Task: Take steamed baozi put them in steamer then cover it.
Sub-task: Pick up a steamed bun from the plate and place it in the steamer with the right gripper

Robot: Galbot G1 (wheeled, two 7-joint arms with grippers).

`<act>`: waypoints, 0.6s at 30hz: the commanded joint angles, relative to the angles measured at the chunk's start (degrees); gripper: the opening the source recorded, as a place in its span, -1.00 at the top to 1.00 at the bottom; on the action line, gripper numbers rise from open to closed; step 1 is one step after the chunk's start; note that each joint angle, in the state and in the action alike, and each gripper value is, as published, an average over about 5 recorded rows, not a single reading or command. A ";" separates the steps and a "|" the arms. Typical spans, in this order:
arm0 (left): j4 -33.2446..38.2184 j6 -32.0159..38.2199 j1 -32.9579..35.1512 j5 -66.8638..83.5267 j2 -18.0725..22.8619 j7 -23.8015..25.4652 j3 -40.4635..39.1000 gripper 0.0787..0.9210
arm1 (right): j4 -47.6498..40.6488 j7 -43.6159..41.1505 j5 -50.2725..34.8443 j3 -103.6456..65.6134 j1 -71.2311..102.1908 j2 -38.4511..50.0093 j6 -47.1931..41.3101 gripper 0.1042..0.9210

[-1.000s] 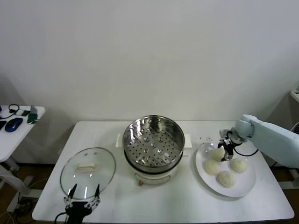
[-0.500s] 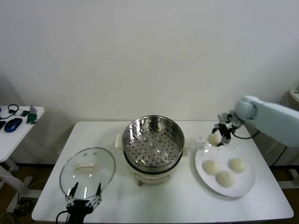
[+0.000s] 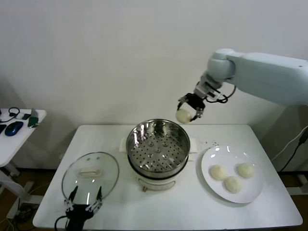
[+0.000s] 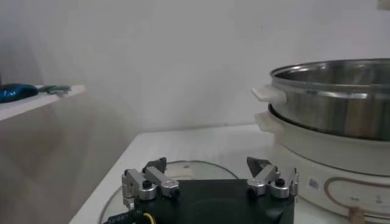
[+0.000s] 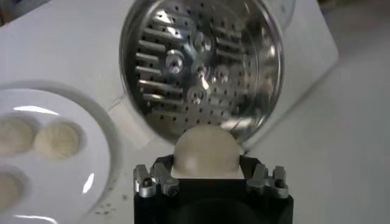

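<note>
- A white table (image 3: 192, 211) stands against a plain white wall (image 3: 120, 57); a small side table (image 3: 9, 144) at far left carries a blue mouse (image 3: 14, 128).
- No writing can be read.
- The right gripper (image 3: 190, 109) grips one bun (image 3: 183, 115) above the steamer (image 3: 158, 144), at its far right rim.
- Three buns lie on the plate (image 3: 255, 192), right.
- The left gripper (image 3: 83, 201) hangs with fingers spread wide, empty, over the glass lid (image 3: 90, 173), near left.

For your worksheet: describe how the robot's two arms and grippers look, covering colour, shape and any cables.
The right arm is a thick, smooth, pale blue-white tube with a rounded joint. Thin black cables loop at its wrist. The right gripper is small, black and two-fingered. The left gripper has a black body, silver metal links with screws, and dark fingertips.
</note>
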State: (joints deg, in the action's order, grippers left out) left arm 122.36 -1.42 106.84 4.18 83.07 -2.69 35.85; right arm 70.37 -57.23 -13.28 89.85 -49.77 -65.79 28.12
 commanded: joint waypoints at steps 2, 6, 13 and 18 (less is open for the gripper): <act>0.20 0.04 -0.04 0.03 0.08 -0.04 -0.08 -0.77 | -7.82 3.37 16.88 -2.90 9.42 -11.15 12.70 -0.51; 0.16 0.06 -0.10 -0.06 0.27 -0.07 -0.43 -0.77 | -13.98 4.61 21.99 -5.30 14.84 -12.80 14.76 -0.51; -0.26 0.05 -0.31 -0.19 0.44 -0.10 -0.80 -0.77 | -20.37 6.32 26.16 -8.06 20.91 -14.39 16.30 -0.51; -0.64 0.02 -0.44 -0.21 0.43 -0.14 -0.91 -0.77 | -22.98 6.90 27.39 -9.17 22.61 -15.23 17.02 -0.51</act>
State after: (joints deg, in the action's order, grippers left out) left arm 121.76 -1.37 106.37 4.01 83.49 -2.82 34.95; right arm 53.97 -51.88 7.82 83.02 -33.20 -78.28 41.95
